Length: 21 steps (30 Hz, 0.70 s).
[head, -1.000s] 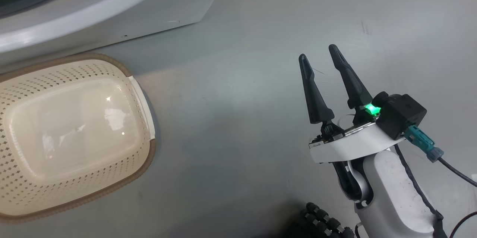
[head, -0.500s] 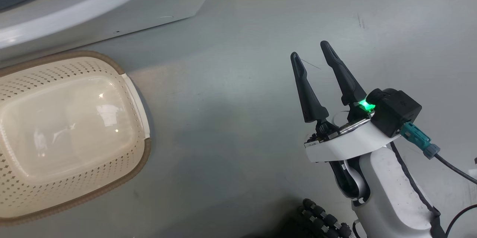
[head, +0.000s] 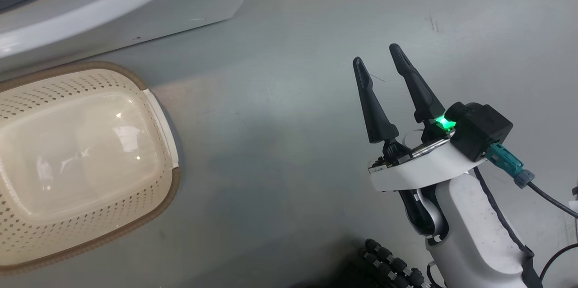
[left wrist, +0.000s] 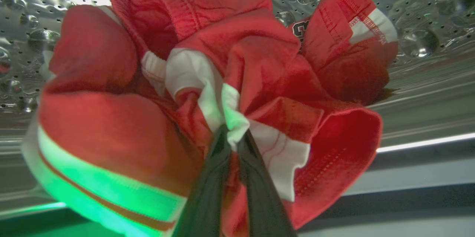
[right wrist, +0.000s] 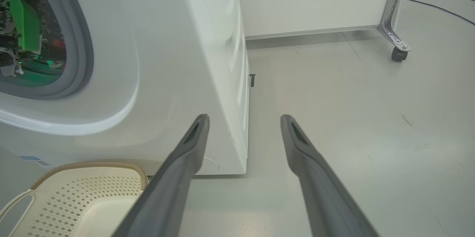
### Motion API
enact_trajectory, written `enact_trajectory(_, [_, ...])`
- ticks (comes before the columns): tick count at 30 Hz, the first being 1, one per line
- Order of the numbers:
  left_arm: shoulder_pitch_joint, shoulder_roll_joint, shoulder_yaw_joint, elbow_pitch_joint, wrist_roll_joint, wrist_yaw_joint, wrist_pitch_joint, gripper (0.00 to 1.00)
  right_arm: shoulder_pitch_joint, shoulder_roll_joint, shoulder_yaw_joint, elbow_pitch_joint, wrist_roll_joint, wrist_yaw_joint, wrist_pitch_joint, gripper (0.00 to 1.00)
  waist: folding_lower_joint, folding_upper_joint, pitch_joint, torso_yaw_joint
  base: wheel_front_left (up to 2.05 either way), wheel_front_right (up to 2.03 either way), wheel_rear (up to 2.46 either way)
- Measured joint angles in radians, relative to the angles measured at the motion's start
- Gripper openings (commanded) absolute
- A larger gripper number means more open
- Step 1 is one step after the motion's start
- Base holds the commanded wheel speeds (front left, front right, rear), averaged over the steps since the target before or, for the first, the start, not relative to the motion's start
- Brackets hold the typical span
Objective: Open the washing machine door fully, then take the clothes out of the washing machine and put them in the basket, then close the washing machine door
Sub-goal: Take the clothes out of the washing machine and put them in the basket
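In the left wrist view, my left gripper [left wrist: 233, 142] is shut on the clothes [left wrist: 207, 81], a bunched red and white bundle with striped trim, inside the perforated steel drum [left wrist: 415, 25]. My right gripper [head: 378, 55] stands open and holds nothing above the grey floor, right of the basket [head: 171, 179]. The cream basket holds nothing and sits in front of the white washing machine [head: 135, 12]. The right wrist view shows the machine's front [right wrist: 167, 62], its grey seal [right wrist: 79, 44] and the basket's corner [right wrist: 89, 192] below. The washing machine door is out of view.
A black wheel with rollers shows by the right arm. A frame leg on a castor [right wrist: 397, 49] stands at the far right near the white wall, and a dark cable [right wrist: 438, 6] runs across the floor there. Bare grey floor [head: 280, 143] lies between basket and right gripper.
The head camera has shifted, so basket and machine slid slightly left in view. My right gripper has stayed open and risen a little in the picture.
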Motion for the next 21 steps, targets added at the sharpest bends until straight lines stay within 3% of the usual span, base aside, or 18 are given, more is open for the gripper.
enact_trajectory(8, [-0.005, 0.003, -0.026, -0.005, 0.021, -0.002, -0.034, 0.0, -0.007, 0.0, -0.006, 0.002, 0.0, -0.003, 0.0, 1.0, 0.0, 0.0, 0.0, 0.008, 0.0, 0.0, 0.0])
enact_trajectory(21, [0.015, -0.017, -0.032, -0.056, 0.036, -0.017, -0.226, 0.0, -0.017, 0.0, -0.021, 0.02, -0.026, -0.007, 0.0, 1.0, 0.0, 0.0, -0.032, 0.043, 0.0, 0.0, 0.0])
